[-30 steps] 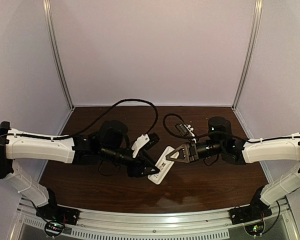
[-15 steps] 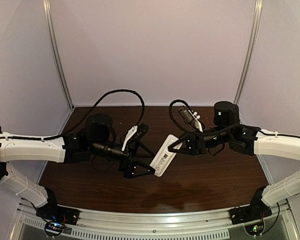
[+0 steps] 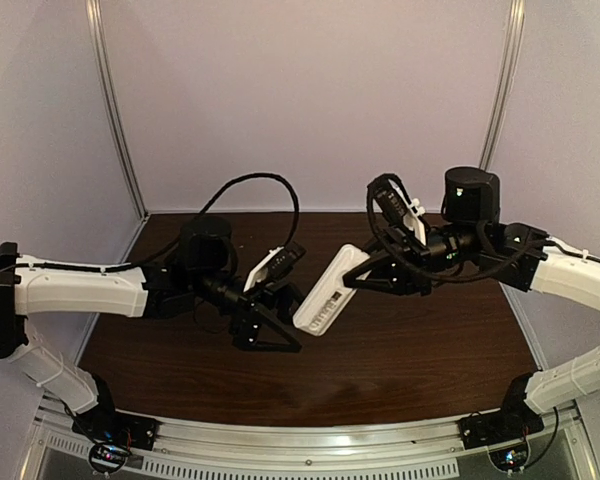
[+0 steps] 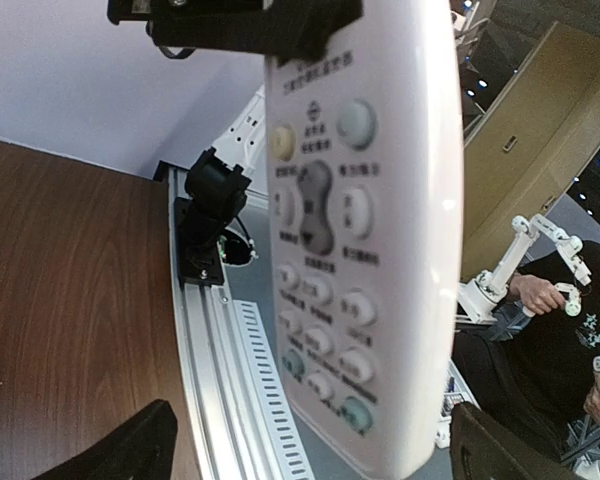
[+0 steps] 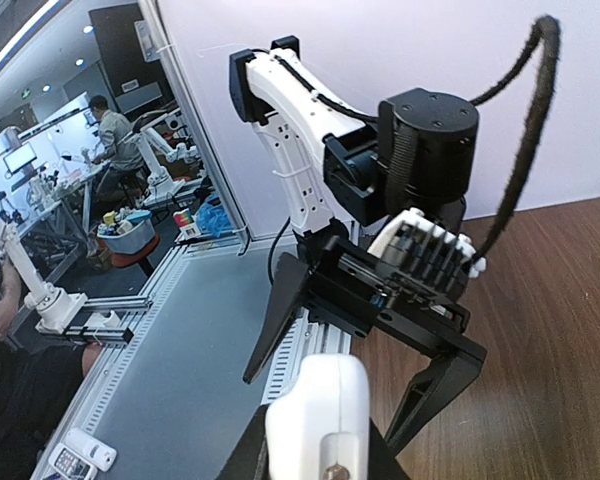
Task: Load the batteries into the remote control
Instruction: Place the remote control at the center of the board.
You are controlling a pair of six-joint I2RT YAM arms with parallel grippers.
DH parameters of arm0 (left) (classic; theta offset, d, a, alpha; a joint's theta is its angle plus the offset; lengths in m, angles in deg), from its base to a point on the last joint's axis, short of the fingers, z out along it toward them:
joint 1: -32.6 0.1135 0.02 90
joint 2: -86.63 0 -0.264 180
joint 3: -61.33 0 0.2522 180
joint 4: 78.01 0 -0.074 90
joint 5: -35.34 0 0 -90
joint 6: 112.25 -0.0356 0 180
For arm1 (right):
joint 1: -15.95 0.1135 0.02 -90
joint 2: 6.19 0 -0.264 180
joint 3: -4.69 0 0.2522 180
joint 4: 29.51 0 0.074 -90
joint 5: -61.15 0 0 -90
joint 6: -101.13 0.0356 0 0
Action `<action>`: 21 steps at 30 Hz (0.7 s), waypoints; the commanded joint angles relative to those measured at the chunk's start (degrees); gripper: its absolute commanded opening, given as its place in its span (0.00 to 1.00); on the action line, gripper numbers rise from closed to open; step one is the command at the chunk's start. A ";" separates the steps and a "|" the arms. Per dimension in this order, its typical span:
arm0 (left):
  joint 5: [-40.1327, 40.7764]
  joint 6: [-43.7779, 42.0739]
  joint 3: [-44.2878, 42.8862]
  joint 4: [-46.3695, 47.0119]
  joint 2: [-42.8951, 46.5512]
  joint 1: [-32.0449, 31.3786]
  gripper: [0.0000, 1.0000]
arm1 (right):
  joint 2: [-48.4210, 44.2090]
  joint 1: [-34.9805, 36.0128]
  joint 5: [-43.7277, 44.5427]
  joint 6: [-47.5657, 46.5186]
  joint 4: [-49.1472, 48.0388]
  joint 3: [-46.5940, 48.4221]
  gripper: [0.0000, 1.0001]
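1. right gripper (image 3: 365, 278): jaws clamped on the upper end of the remote (image 3: 330, 292); the grip sits at the end nearest that arm.
2. left gripper (image 3: 288, 322): jaws spread wide, holding nothing; in its wrist view its fingers (image 4: 130, 455) show at the two bottom corners, with the remote between them and a gap on each side.
3. remote: white and long; it hangs tilted in the air between the two grippers, over the middle of the table (image 3: 410, 360); its free end points down toward the left gripper; the button face is turned to the left wrist camera, showing rows of round and oval keys; the other face can be made out in the top view.
4. the two arms reach in from opposite sides, and their grippers face each other across the remote.
5. table: dark brown wood; a ribbed metal rail (image 3: 310, 445) runs along its near edge, with the arm bases bolted at either end; pale walls close off the back and sides.
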 commanded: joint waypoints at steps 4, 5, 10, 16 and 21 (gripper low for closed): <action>-8.75 7.03 -2.19 11.05 -1.13 0.44 0.89 | 1.38 2.75 -3.48 -5.71 6.50 4.31 0.06; -9.29 8.32 -2.05 12.71 -1.36 0.44 0.87 | 1.64 3.08 -3.52 -5.87 6.77 4.48 0.06; -11.28 11.61 -2.11 17.41 -2.28 0.38 0.78 | 2.65 4.43 -2.78 -6.08 6.91 5.23 0.06; -13.02 17.59 -2.40 24.36 -4.65 0.33 0.74 | 4.24 5.52 -2.95 -7.84 7.31 7.21 0.06; -15.11 30.89 -1.06 41.69 -8.25 0.33 0.74 | 5.85 6.88 -3.07 -9.50 8.74 9.22 0.06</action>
